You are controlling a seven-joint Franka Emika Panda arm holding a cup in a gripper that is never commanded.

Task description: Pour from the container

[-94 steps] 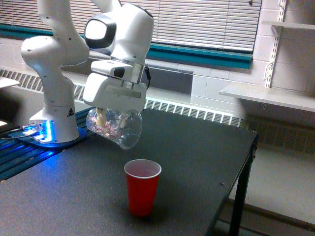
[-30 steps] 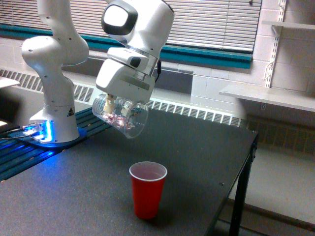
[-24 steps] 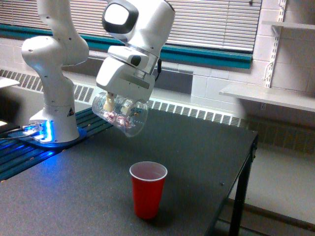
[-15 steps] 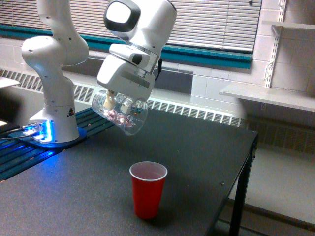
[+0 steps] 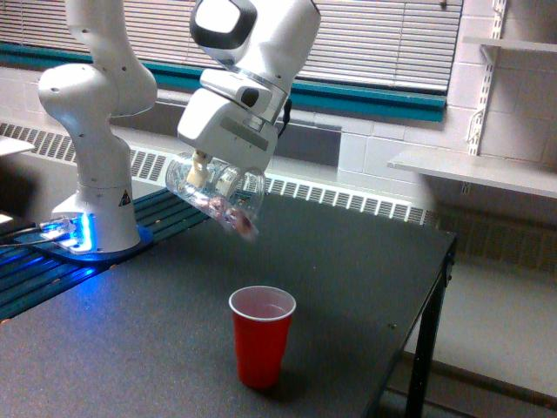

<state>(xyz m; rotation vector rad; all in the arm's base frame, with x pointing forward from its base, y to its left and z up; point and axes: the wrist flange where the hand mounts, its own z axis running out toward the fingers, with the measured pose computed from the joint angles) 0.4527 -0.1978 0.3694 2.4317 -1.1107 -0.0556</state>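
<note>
My gripper [image 5: 211, 177] is shut on the clear rounded container [image 5: 218, 196], holding it well above the table. The container is tipped with its mouth pointing down toward the exterior view's right. Its small pinkish-white pieces [image 5: 241, 222] have slid to the lower lip. A red plastic cup [image 5: 261, 335] stands upright on the dark table [image 5: 365, 287], below the container and slightly to the right of its mouth. I see no pieces inside the red cup from this angle.
The arm's white base [image 5: 91, 183] stands at the table's back left on a blue-lit plate [image 5: 74, 239]. The table's right edge [image 5: 426, 322] drops off near a wall shelf [image 5: 474, 170]. A radiator [image 5: 348, 198] runs along the wall behind.
The gripper has risen and shifted right, and tipped the container further. The pieces have slid from the container's belly down to its mouth. The red cup has not moved in the last second.
</note>
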